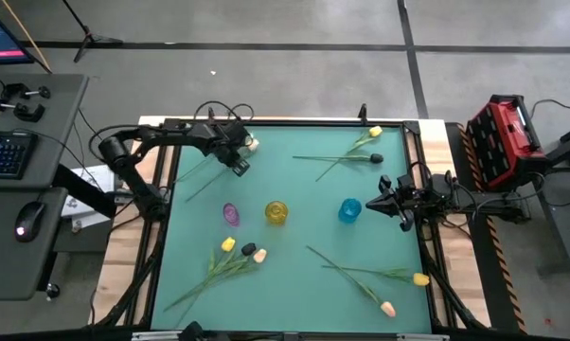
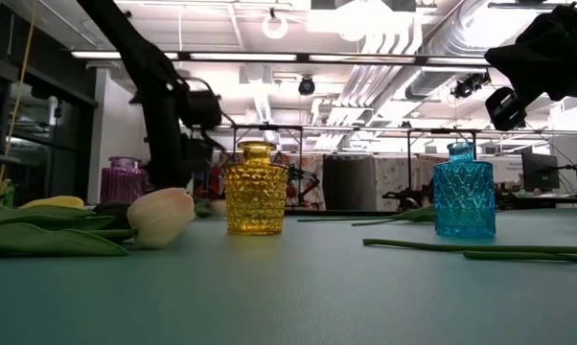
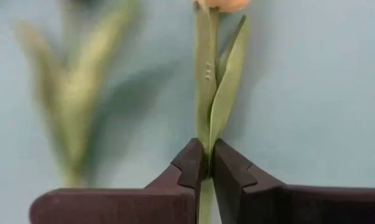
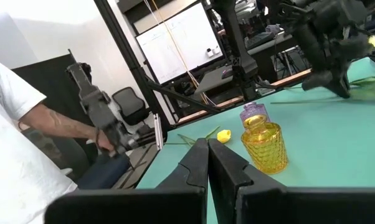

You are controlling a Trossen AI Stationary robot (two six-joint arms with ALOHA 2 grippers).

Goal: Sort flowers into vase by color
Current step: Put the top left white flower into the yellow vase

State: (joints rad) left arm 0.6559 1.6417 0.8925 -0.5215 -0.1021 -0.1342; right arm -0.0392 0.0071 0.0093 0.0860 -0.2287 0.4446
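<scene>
Left gripper (image 1: pixel 240 157) pinched a cream-peach tulip (image 3: pixel 207 93) by its stem above the far left of the green table (image 1: pixel 294 194).

The right gripper (image 1: pixel 391 197), fingers pressed together and holding nothing, waited at the table's right side just beside the blue vase (image 1: pixel 350 210). 3 vases stood in a row mid-table: purple vase (image 1: pixel 231 214), yellow vase (image 1: pixel 276 212), then blue. Loose flowers lay around them: 3 at the far edge (image 1: pixel 356 152), 3 bunched near the front left (image 1: pixel 230 258), and 2 at the front right (image 1: pixel 380 282).
</scene>
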